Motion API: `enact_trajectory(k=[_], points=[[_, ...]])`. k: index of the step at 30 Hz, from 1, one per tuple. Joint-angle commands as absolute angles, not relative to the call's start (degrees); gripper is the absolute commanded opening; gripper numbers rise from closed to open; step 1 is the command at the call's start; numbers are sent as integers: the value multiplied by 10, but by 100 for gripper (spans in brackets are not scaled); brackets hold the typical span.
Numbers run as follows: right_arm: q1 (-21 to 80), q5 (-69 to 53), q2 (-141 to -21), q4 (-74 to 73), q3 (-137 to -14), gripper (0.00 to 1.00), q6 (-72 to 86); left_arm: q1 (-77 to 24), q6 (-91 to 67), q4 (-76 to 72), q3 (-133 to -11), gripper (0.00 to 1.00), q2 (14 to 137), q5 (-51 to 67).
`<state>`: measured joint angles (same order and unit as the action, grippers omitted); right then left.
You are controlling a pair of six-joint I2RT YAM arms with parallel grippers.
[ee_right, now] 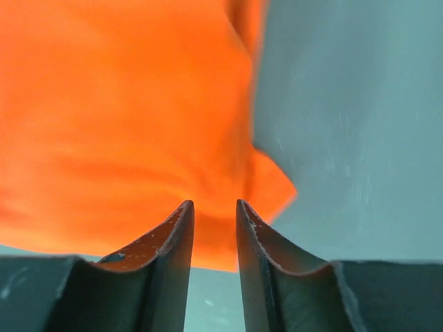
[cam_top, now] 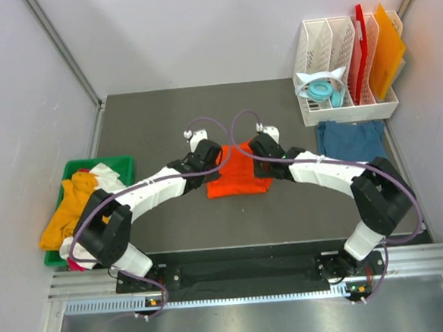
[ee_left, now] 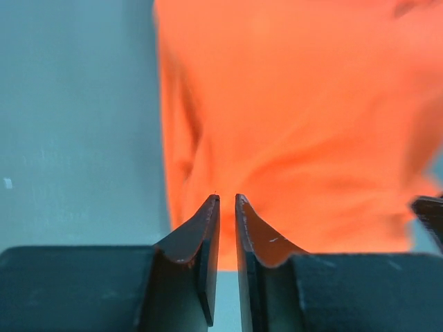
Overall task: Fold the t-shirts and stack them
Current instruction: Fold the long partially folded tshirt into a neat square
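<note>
Two robot arms meet over a bright orange t-shirt [cam_top: 237,178] lying in a rumpled, roughly square heap at the middle of the dark grey desk [cam_top: 150,125]. From above, we see the arms reaching in from either side, their wrists just over the shirt's far corners. The left hand [ee_left: 225,199] sits low at the shirt's left edge; its two fingers are parted by only a thin slit, with no cloth caught between them. The right hand [ee_right: 214,204] sits at the shirt's right edge near a pointed corner of the fabric; its fingers are spread a little wider and also grip nothing, though in both wrist views the orange cloth shows just past the tips. A dark teal-blue t-shirt [cam_top: 350,140] lies flat on the desk to the right, well apart from the orange one and just in front of a white rack [cam_top: 347,113]. That rack holds a red board [cam_top: 361,42] and an orange board [cam_top: 387,48], both upright. At the left edge, a green bin [cam_top: 121,165] carries a yellow-orange t-shirt [cam_top: 65,215], which spills over its side, and a white t-shirt [cam_top: 105,176] bunched beside it.
</note>
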<state>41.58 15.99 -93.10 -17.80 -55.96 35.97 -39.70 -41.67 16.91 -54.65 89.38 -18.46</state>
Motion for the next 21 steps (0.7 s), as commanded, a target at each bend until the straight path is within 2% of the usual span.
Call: enact_trajectory(k=[1, 4, 5, 9, 21], points=[[420, 193, -930, -193, -671, 32, 304, -394, -376, 135, -619, 20, 879, -218], [412, 188, -981, -199, -711, 13, 281, -394, -370, 131, -655, 18, 918, -207], [407, 187, -994, -200, -720, 0, 278, -394, -371, 131, -662, 16, 929, -204], [392, 165, -1040, -200, -752, 0, 274, -393, -387, 129, -674, 11, 966, -178], [356, 199, -1127, -153, -826, 0, 258, -391, -383, 128, -662, 10, 991, -186]])
